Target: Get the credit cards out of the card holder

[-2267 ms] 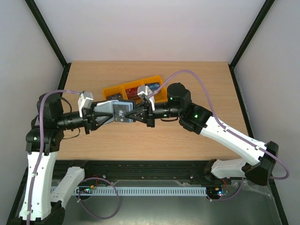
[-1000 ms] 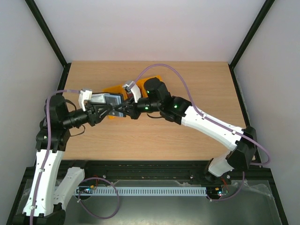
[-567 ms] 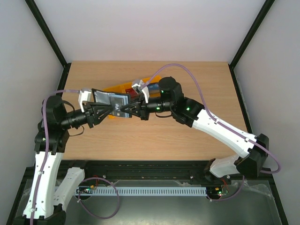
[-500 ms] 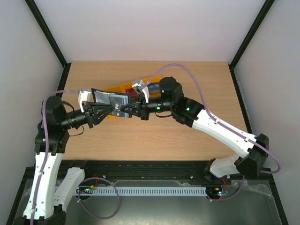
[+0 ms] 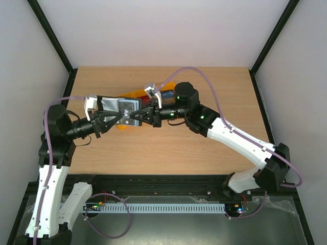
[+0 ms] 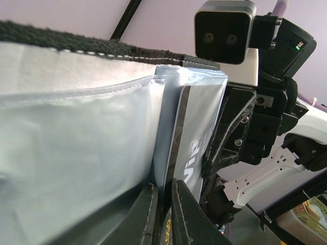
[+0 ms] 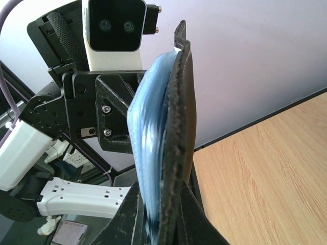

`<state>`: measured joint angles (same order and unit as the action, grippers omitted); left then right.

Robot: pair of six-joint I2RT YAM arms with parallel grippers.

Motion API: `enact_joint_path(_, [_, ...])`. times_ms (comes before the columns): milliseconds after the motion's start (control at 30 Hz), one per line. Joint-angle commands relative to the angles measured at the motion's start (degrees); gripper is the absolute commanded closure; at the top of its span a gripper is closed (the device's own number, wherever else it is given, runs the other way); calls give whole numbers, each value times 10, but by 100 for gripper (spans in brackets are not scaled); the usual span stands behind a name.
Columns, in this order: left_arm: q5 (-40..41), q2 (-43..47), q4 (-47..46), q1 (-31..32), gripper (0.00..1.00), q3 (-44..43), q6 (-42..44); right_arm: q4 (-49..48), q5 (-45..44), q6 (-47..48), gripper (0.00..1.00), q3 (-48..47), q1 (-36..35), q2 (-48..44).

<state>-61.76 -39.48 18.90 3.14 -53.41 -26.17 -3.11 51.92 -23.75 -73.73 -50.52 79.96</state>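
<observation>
While both arms reach toward each other above the desk [image 5: 204, 148], the card holder [image 5: 110, 105] hangs in the air between them, left of the desk's middle and nearer its far edge than its near one. It is spread open, with the black cover turned away and the blue-grey pockets facing the overhead camera. A dark grey card [image 5: 129, 108] with pale lettering sits in the pocket on the right half, part of its face showing. The left pincer [image 5: 118, 120] is clenched at the middle of the card holder. Its fingers [image 6: 148, 214] are pressed close together where the card's edge runs down beside the pocket; whether the card itself is nipped too I cannot tell. The right pincer [image 5: 138, 116] meets it from the right and is clenched on the card holder as well: in its own wrist view the black cover and the blue pocket layers stand edge-on between its fingers [image 7: 129, 214]. The two pincers are just beside each other. Behind the card holder a yellow bin [image 5: 134, 93] lies on the desk toward the far edge, mostly hidden by the card holder and the right arm
</observation>
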Motion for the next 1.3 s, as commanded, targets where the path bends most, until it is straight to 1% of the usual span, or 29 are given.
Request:
enact_joint_path(0, [-90, -11, -5, 19, 95, -11, -3, -88, 44, -8, 98, -23, -25, 23])
enact_joint_path(33, [-94, -12, 4, 19, 97, -15, 6, -88, 43, -7, 98, -25, -25, 23])
enact_joint_path(167, [-100, -12, 47, 19, 98, -31, 44, -76, 36, 4, 98, -27, -24, 20])
enact_joint_path(300, [-75, -13, 71, 17, 98, -45, 66, -40, 24, 31, 84, -23, -17, 6])
enact_joint_path(367, [-59, -13, 77, 15, 98, -50, 73, -39, 23, 34, 80, -7, -10, -6])
enact_joint_path(500, [-53, -13, 74, 10, 98, -57, 73, -35, 25, 39, 75, 19, 0, -34])
enact_joint_path(700, [-54, -11, 80, 3, 98, -59, 81, 7, 29, 77, 66, 32, 7, -61])
enact_joint_path(767, [-57, -11, 79, 2, 98, -59, 81, 13, 33, 80, 65, 33, 8, -64])
enact_joint_path(867, [-63, -11, 79, 1, 98, -60, 84, 9, 38, 74, 73, 34, 8, -61])
enact_joint_path(933, [-64, -10, 83, 0, 98, -62, 89, 10, 40, 74, 76, 33, 8, -60])
enact_joint_path(1000, [-63, -9, 89, -1, 98, -64, 95, 15, 38, 78, 76, 36, 9, -63])
enact_joint_path(1133, [-64, -8, 100, -4, 98, -68, 111, 19, 36, 82, 69, 44, 13, -71])
enact_joint_path(1267, [-67, -8, 99, -4, 98, -68, 111, 26, 39, 84, 68, 44, 13, -73])
